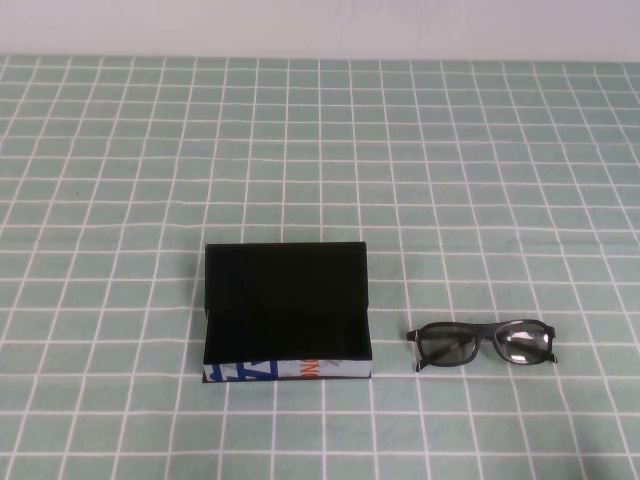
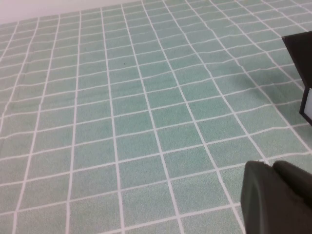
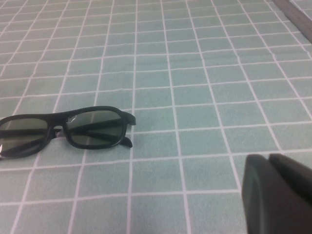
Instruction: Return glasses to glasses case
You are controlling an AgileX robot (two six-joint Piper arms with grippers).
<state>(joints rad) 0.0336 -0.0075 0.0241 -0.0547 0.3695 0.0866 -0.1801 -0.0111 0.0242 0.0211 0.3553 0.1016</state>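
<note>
The black glasses case (image 1: 288, 310) stands open on the green checked cloth, lid up at the back, its white front side showing blue and orange marks. A corner of it shows in the left wrist view (image 2: 302, 63). The black-framed glasses (image 1: 483, 343) lie on the cloth to the right of the case, apart from it, and also show in the right wrist view (image 3: 63, 131). Neither arm shows in the high view. My left gripper (image 2: 274, 165) is shut and empty, well left of the case. My right gripper (image 3: 268, 158) is shut and empty, right of the glasses.
The green cloth with white grid lines (image 1: 320, 160) covers the whole table. A white wall runs along the far edge. A dark strip (image 3: 297, 14) shows at the cloth's edge in the right wrist view.
</note>
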